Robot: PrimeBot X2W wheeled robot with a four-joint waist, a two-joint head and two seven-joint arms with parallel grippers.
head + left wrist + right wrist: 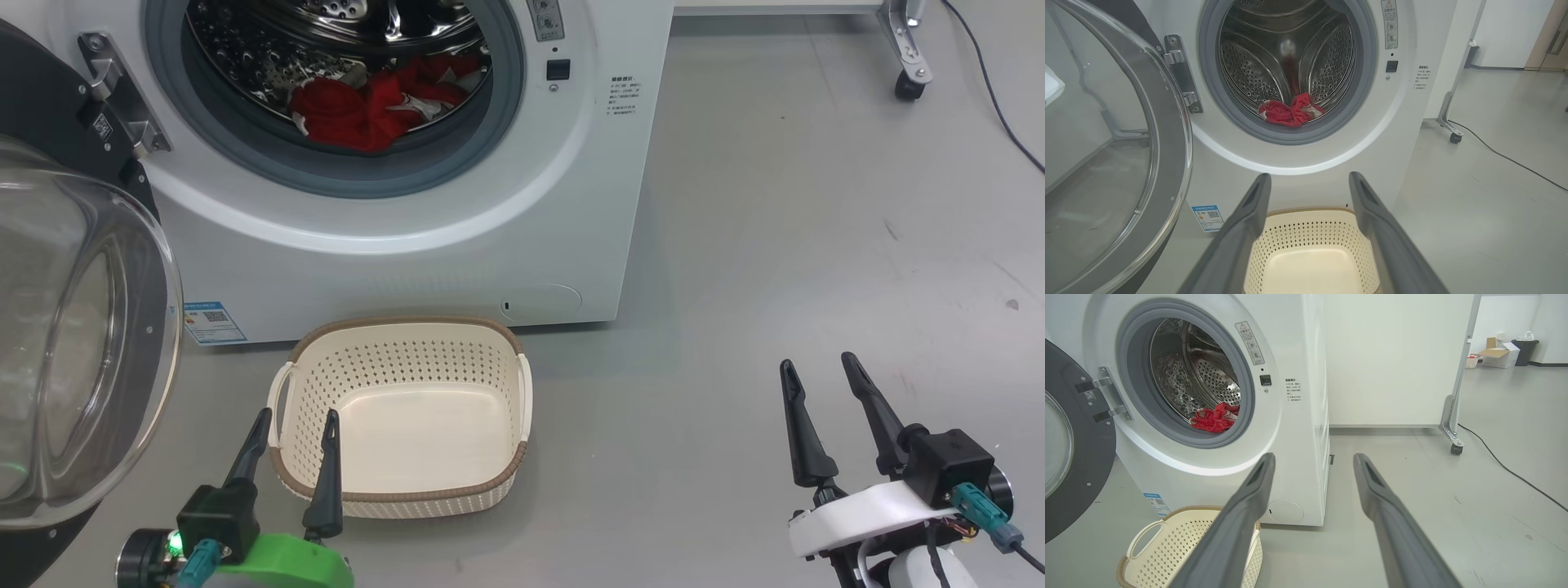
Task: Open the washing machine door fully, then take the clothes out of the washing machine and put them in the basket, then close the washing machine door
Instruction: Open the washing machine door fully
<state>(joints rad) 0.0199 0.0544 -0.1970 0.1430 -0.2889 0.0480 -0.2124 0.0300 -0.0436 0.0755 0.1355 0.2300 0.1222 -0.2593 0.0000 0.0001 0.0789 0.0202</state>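
The white washing machine (pixel 424 261) stands with its round door (pixel 82 343) swung wide to the left, glass bowl facing me. Red clothes (pixel 367 102) with white trim lie in a heap at the drum's front lip, also seen as the red clothes (pixel 1290 112) and the clothes (pixel 1214 418). The cream basket (pixel 482 482) sits empty on the floor before the machine. My left gripper (pixel 295 420) hangs open over the basket's near left rim. My right gripper (pixel 819 367) stands open over bare floor, well right of the basket.
Grey floor stretches to the right of the machine. A castor leg (pixel 906 82) of a frame and a black cable (pixel 992 90) lie at the far right. The open door takes up the space at my left.
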